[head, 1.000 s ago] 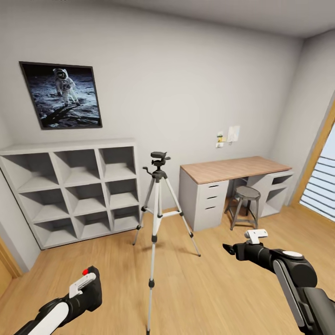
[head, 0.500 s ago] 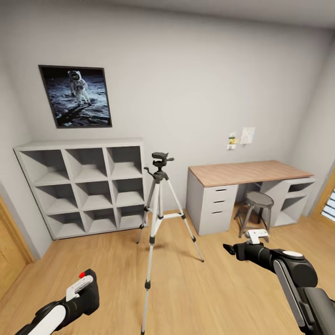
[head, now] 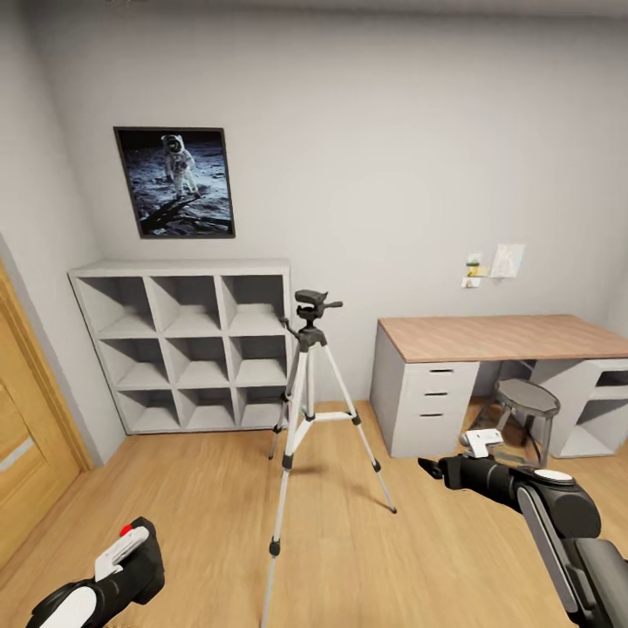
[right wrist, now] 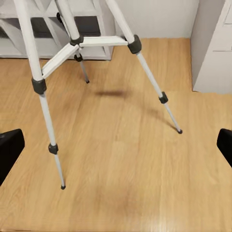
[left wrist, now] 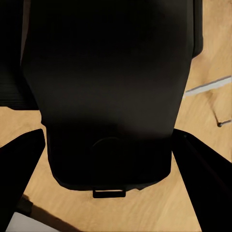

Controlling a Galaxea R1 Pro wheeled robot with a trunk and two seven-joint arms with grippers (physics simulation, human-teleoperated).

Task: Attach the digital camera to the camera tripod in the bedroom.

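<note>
digital camera (left wrist: 108,92): held in left gripper (head: 131,558) low at the head view's left, over the wood floor (head: 218,506); red dot visible on top; in the left wrist view the black body sits between the two dark fingers.
handling, camera: judged small, rigid, light; matte shell unlikely to slip; lens probably the fragile part, so best held by the body sides, base left free for the mount.
camera tripod (head: 307,410): upright mid-room, legs spread on the floor, black head with side handle bare; well apart from the camera, just ahead of the shelving (head: 187,344).
handling, tripod: judged light and tippy on thin legs; a sideways push at the head could topple it, so approach from above.
left gripper: clenched on the camera.
right gripper (right wrist: 116,140): fingers spread wide, nothing between them; tripod legs and floor seen through the gap.
change vs earlier frames: whole view swung leftward; oak door (head: 26,419) now in at left, astronaut picture (head: 179,181), desk (head: 497,336) and stool (head: 523,410) shifted right, so camera motion, not the furniture; left gripper sits lower in frame; right arm unchanged.
</note>
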